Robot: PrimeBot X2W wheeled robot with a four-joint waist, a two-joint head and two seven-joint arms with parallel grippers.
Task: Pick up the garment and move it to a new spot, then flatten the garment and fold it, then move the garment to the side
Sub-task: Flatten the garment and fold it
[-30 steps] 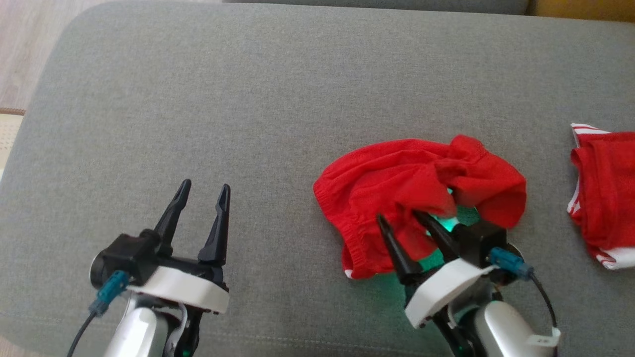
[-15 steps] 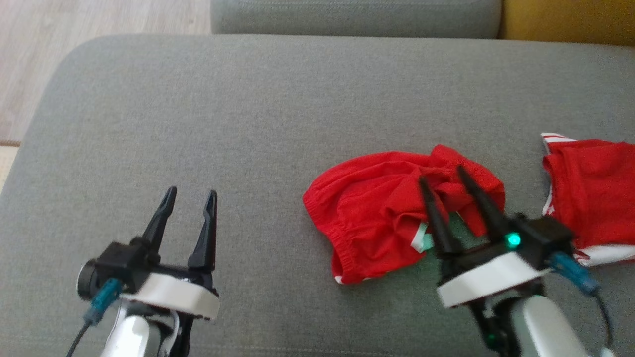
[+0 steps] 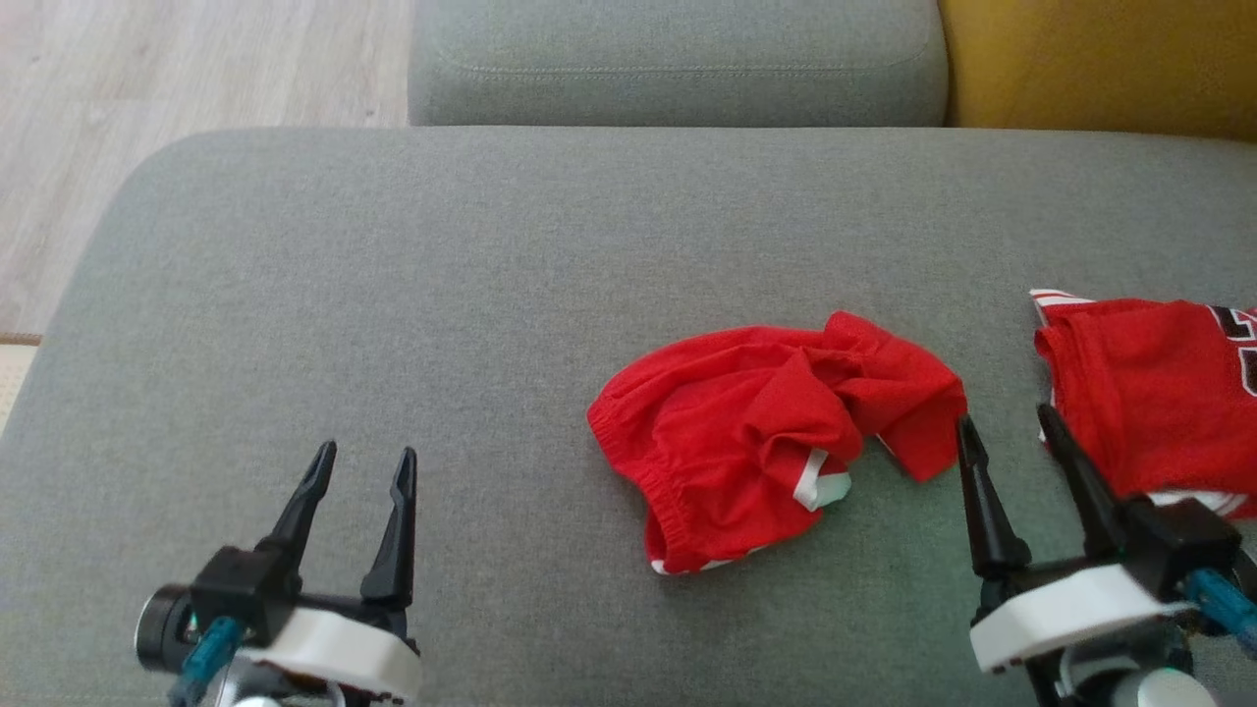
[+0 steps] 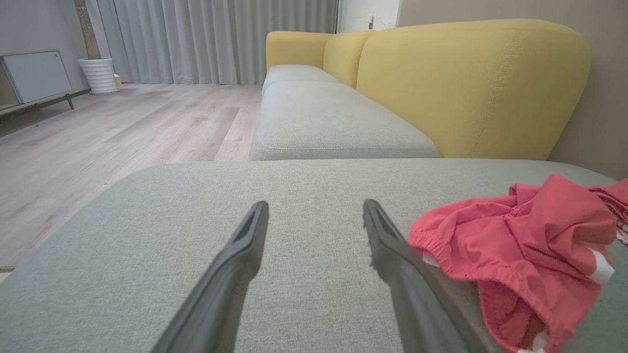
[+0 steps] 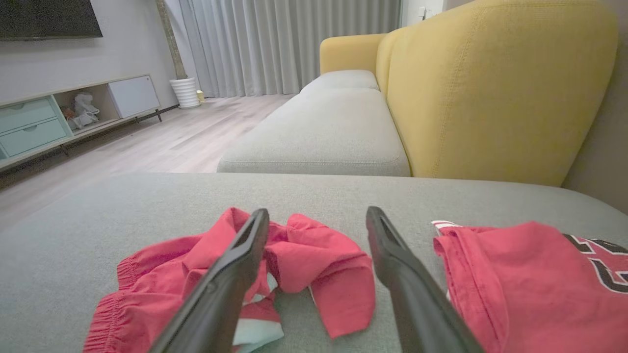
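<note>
A crumpled red garment point(image 3: 766, 432) with white trim lies on the grey sofa cushion point(image 3: 442, 295), right of centre; it also lies at the right in the left wrist view, red garment point(image 4: 520, 250), and in the right wrist view, red garment point(image 5: 294, 264). My right gripper point(image 3: 1010, 424) is open, just right of the garment's right flap, holding nothing. My left gripper point(image 3: 363, 457) is open over bare cushion at the lower left, well clear of the garment. The right fingers point(image 5: 235, 264) frame the gap between the two red cloths.
A second red garment point(image 3: 1149, 393) with white trim and black print lies folded at the right edge. A yellow sofa back point(image 3: 1100, 59) and another grey cushion point(image 3: 678, 59) stand beyond. Wooden floor point(image 3: 147, 98) lies past the cushion's left edge.
My right gripper has lifted away from the red garment and drawn back to the right, leaving it crumpled on the cushion. The head camera has tilted up, shifting the whole picture downward.
</note>
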